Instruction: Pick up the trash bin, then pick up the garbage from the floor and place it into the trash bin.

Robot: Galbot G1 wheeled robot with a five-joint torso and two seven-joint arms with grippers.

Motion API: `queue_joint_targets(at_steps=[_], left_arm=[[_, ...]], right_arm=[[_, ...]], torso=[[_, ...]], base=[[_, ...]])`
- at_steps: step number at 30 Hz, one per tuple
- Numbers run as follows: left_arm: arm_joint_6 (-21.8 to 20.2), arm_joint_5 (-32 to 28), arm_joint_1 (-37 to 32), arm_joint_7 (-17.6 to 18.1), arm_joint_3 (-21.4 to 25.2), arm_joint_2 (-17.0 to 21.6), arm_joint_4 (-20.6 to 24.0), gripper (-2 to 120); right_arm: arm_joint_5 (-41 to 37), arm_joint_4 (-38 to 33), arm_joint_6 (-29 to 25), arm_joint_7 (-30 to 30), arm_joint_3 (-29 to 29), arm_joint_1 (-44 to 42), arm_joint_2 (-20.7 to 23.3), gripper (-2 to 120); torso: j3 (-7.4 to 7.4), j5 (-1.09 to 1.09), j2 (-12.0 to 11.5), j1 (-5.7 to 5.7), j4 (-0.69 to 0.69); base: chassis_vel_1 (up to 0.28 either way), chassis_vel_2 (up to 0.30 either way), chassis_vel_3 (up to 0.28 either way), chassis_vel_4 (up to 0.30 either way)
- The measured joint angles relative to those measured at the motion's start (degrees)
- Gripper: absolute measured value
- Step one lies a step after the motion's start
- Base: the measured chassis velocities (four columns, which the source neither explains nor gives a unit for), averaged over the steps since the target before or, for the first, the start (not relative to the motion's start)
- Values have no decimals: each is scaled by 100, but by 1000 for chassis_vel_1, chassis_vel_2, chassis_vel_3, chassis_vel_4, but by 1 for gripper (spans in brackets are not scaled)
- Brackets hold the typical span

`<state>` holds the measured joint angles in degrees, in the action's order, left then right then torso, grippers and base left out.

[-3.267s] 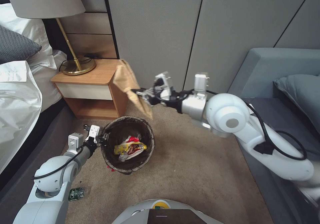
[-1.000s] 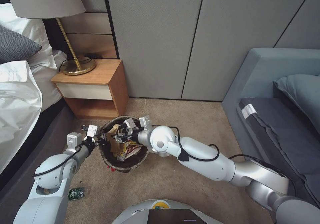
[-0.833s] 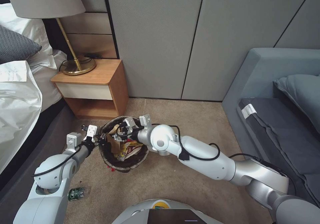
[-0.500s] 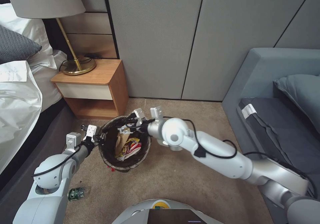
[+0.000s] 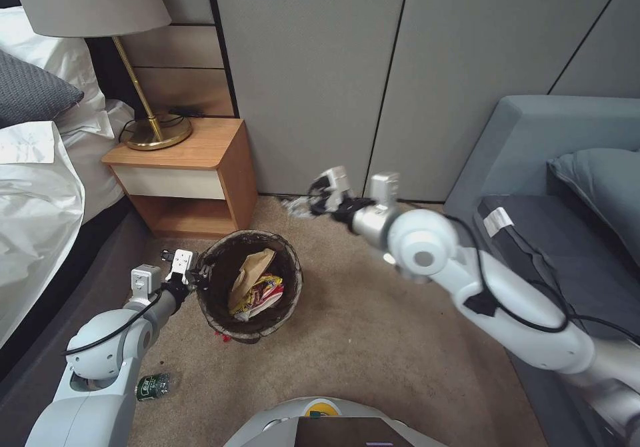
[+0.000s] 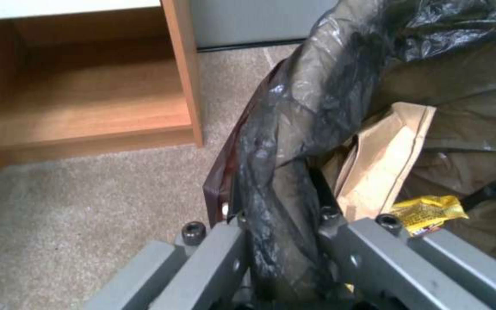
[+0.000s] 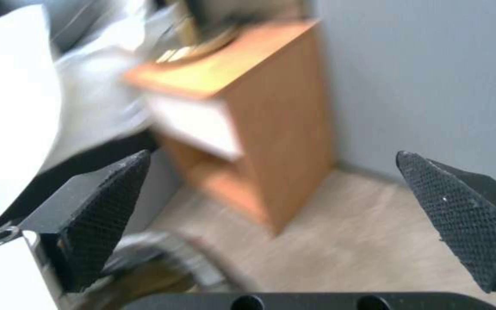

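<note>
Brown paper bag sits in the trash bin, whose rim the left gripper pinches. Right gripper wide open, empty, up near wall. Green-label bottle on carpet lies by left arm, well apart from right gripper.

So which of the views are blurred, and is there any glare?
Right wrist view: nightstand and bedding are motion-smeared, while the open right gripper pads stay crisp. Head view: right gripper, wrist and forearm smeared, the rest sharp. Left wrist view: soft, with pale glare on the trash bin liner that the left gripper clamps.
</note>
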<state>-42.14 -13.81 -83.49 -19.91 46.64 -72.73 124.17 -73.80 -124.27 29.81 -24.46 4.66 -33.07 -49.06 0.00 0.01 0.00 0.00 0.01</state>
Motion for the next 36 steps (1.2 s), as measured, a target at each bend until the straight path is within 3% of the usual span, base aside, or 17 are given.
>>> queue_joint_targets(at_steps=[2,3,5,6,9,13,16,17,20,24,29,36], left_arm=[[0,-2,-38,10,24,-11,112,0],[0,-2,-38,10,24,-11,112,0],[0,-8,-97,13,66,-2,215,0],[0,-8,-97,13,66,-2,215,0],[0,-59,-176,17,118,48,418,0],[0,-83,-199,16,118,53,523,0],[0,-105,-265,14,89,46,760,0],[0,-105,-265,14,89,46,760,0],[0,-106,-353,9,59,11,1024,0],[0,-108,-416,16,42,-6,1295,0],[1,-291,-503,-25,9,58,1698,0],[1,-403,-556,-21,-62,67,1865,0]], right_arm=[[415,-104,-31,181,-807,-648,45,100],[415,-104,-31,181,-807,-648,45,100],[857,-238,-48,345,-1702,-1489,-1,100],[857,-238,-48,345,-1702,-1489,-1,100],[1884,-578,-211,857,-3210,-2963,-301,100],[2217,-731,-299,1052,-3614,-3530,-477,100],[3091,-1020,-582,1479,-4336,-4715,-1077,100],[3091,-1020,-582,1479,-4336,-4715,-1077,100],[3772,-1091,-892,1714,-4625,-5302,-1731,100],[4309,-1080,-1194,1929,-4743,-5600,-2153,100],[4559,-1018,-1423,2057,-4740,-5853,-2431,100],[4667,-959,-1515,2063,-4579,-5892,-2581,100]], torso=[[0,0,0,0,-2],[0,0,0,0,-2],[0,1,0,0,-1],[0,1,0,0,-1],[-1,0,0,0,-2],[-1,1,0,0,-2],[-1,-1,1,0,-3],[-1,-1,1,0,-3],[-1,0,1,0,-1],[-1,-2,1,0,-1],[-1,-2,1,0,-2],[0,-2,1,0,0]], base=[[0,0,0,0],[0,0,0,0],[0,0,0,0],[0,0,0,0],[0,0,0,0],[0,0,0,0],[0,0,0,0],[0,0,0,0],[0,0,0,0],[0,0,0,0],[0,0,0,0],[0,0,0,0]])
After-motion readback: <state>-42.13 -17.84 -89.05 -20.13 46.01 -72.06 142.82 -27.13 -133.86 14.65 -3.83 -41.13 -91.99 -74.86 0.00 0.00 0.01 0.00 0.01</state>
